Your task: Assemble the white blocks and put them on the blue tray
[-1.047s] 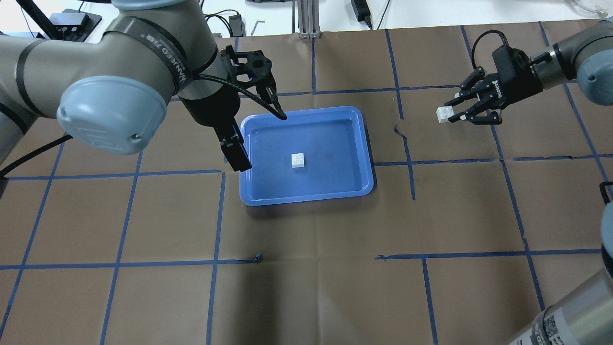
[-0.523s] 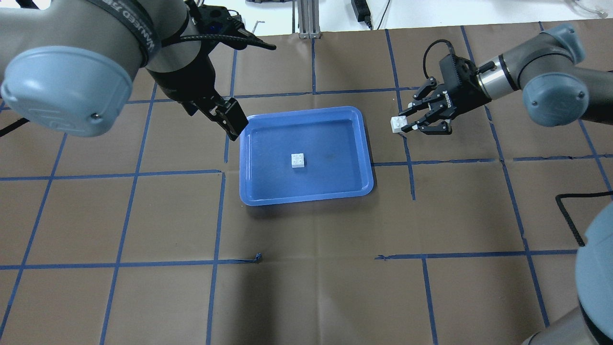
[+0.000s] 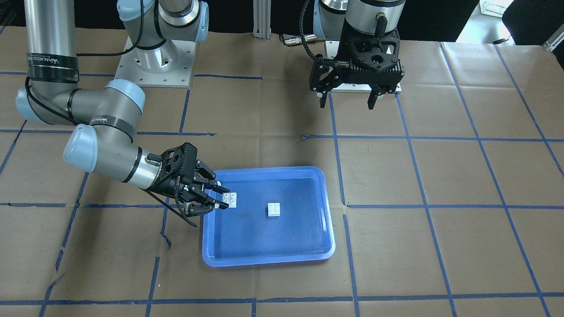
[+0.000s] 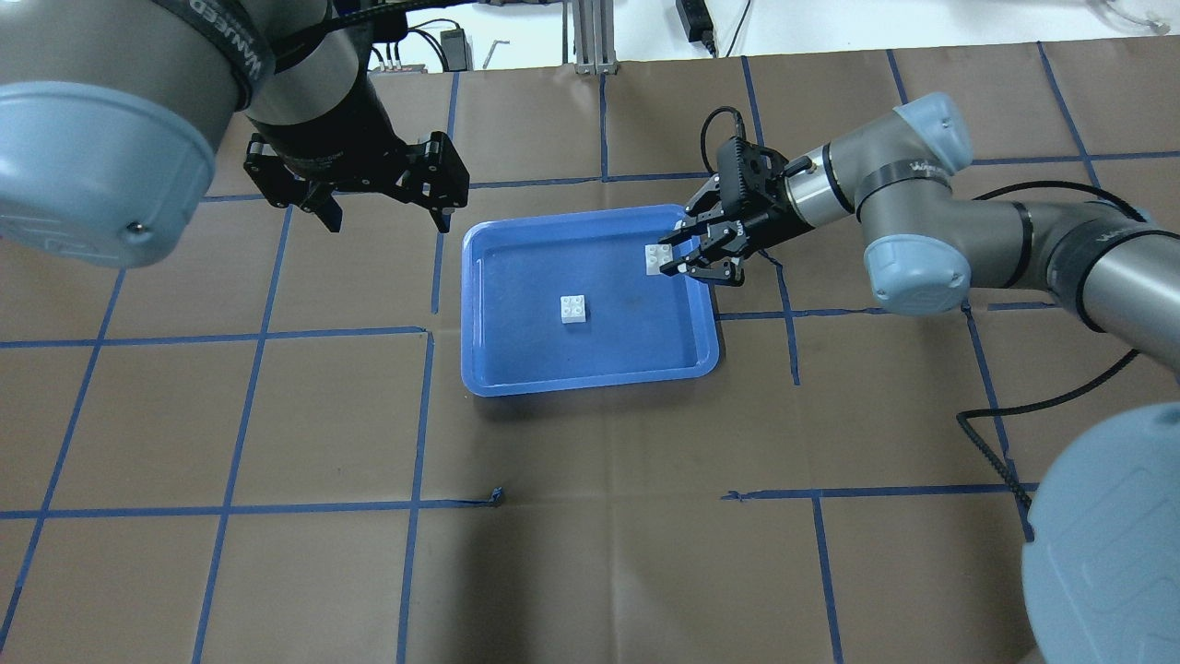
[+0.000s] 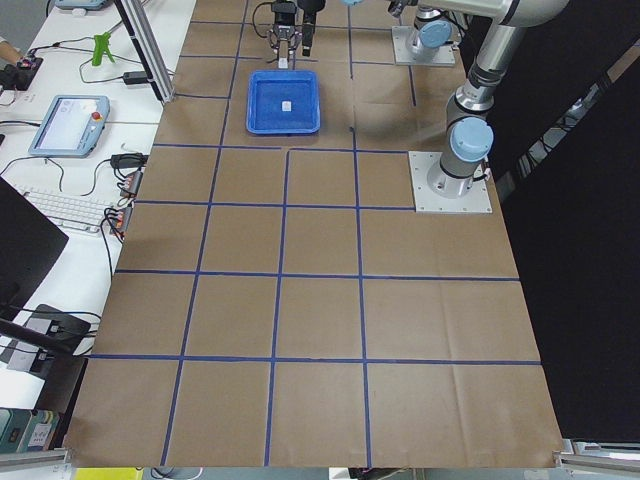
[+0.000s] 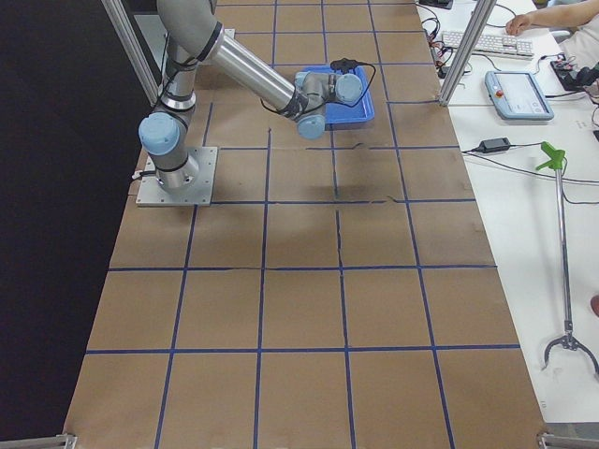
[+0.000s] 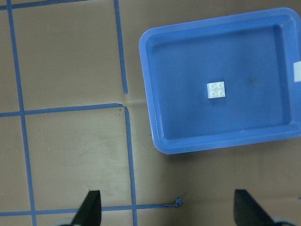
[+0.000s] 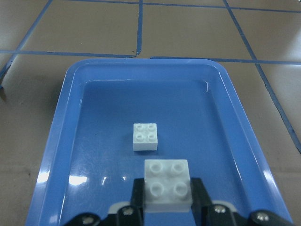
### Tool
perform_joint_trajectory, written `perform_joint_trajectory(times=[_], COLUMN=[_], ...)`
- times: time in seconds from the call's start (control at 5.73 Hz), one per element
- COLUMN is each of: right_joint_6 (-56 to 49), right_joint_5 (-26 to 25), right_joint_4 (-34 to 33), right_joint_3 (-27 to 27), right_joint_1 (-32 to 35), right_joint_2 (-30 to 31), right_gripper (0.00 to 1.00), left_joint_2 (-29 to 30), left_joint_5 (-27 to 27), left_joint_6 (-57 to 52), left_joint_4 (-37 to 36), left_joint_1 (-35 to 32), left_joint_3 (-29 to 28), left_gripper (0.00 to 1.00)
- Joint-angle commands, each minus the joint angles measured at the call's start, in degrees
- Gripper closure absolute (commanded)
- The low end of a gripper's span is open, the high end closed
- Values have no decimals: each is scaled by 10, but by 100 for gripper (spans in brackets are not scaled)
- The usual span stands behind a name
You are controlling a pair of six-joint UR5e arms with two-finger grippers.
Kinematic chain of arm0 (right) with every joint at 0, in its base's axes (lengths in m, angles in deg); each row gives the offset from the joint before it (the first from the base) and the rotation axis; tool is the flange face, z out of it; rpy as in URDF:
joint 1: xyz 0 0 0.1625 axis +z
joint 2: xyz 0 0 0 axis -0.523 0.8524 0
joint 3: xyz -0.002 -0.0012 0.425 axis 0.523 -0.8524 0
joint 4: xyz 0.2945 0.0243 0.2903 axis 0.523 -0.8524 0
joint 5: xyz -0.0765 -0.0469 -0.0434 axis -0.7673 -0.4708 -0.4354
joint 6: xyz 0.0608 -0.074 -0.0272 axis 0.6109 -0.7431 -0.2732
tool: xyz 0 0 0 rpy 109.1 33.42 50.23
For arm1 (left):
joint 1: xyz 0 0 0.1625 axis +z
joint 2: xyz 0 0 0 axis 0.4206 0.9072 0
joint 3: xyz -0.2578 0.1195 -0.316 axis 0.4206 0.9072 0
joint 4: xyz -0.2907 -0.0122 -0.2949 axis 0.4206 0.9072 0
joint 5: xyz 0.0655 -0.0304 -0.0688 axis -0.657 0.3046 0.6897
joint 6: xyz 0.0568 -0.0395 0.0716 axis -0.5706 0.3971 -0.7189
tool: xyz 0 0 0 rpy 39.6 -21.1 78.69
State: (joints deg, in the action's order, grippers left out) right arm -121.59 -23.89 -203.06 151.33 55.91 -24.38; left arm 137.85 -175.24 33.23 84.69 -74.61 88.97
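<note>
The blue tray (image 4: 516, 360) lies at the table's middle. One white block (image 4: 573, 309) sits studs up on its floor near the centre. My right gripper (image 4: 678, 258) is shut on the second white block (image 4: 657, 259) and holds it studs up just inside the tray's right rim, above the floor. In the right wrist view the held block (image 8: 167, 186) is short of the resting block (image 8: 145, 136). My left gripper (image 4: 383, 217) is open and empty, raised over the table beyond the tray's far left corner, pointing down.
Brown paper with blue tape grid lines (image 4: 419, 415) covers the table. A torn tape end (image 4: 498, 496) lies in front of the tray. Cables and a metal post (image 4: 590, 37) stand past the far edge.
My right gripper has carried its white block leftward from the table's right side to just inside the tray's right rim. My left gripper has swung away from the tray's left edge and now points down.
</note>
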Motion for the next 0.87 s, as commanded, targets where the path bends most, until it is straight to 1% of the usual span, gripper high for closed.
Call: perform_joint_trajectory(times=[0.0,0.17,0.35,0.7], right_joint_6=[54,58,66,70], right_joint_5=[1,1,-4,-5], right_joint_4=[-130,-147,-155,-156], right_joint_3=[9,8,8,8], right_joint_1=[23,33,47,49], right_joint_2=[-75,-92,-95,-98], right_gripper=[70,70,70,70], left_joint_2=[3,1,-1,0], left_joint_5=[2,2,14,12], left_joint_6=[13,12,11,5], left_joint_4=[24,26,26,16], left_joint_1=[2,10,17,21], left_joint_3=[-18,-19,-19,-9], left_gripper=[1,1,1,1])
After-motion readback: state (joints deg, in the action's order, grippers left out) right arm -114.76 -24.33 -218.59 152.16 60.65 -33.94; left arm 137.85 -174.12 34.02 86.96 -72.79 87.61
